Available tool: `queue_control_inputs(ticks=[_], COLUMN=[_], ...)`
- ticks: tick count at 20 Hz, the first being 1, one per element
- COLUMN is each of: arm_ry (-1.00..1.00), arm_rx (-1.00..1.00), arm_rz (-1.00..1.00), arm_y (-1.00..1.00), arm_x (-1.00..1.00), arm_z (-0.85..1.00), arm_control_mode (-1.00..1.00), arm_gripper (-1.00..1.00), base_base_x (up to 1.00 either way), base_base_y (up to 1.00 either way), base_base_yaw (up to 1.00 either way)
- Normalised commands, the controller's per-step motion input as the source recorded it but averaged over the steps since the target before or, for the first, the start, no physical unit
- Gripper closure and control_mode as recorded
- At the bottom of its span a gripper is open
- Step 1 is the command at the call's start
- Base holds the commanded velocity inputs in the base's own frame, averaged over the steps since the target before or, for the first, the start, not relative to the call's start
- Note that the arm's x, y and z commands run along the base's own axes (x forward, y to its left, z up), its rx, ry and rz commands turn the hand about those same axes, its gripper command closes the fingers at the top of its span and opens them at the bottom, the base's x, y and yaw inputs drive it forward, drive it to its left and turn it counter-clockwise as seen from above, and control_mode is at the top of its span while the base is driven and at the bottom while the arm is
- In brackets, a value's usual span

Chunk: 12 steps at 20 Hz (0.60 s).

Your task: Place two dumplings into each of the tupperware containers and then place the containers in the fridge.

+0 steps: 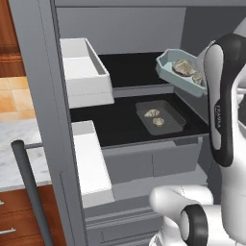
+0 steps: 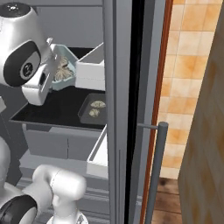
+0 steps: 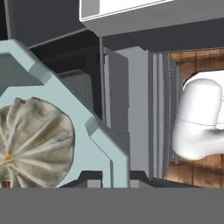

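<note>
Your gripper [image 3: 114, 175] is clamped on the blue-green tupperware's [image 1: 178, 76] rim, upper right, clearing the grey tupperware [image 1: 161, 116] already shelved.

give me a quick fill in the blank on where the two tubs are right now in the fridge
1. The see-through grey tub rests on a black ____ inside the fridge.
2. The claw is shut on the rim of the pale ____ tub, which is tilted and off the shelf.
3. The grey tub holds ____ dumplings.
4. The fridge door is ____.

Missing words: shelf; blue-green; two; open
</note>
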Motion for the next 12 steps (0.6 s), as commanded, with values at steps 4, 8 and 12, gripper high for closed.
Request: queue_control_inputs(ticks=[4,8,12], arm_ry=[-0.08,-0.06,-0.01], arm_rx=[0.05,0.0,0.0], arm_rz=[0.14,0.14,0.04], arm_y=[-0.16,0.0,0.0], arm_x=[0.85,0.56,0.66], arm_z=[-0.17,0.0,0.0], arm_control_mode=[-1.0,-1.0,-1.0], arm_gripper=[1.0,1.0,1.0], base_base_x=[0.0,0.0,0.0], base_base_y=[0.0,0.0,0.0], base_base_yaw=[0.0,0.0,0.0])
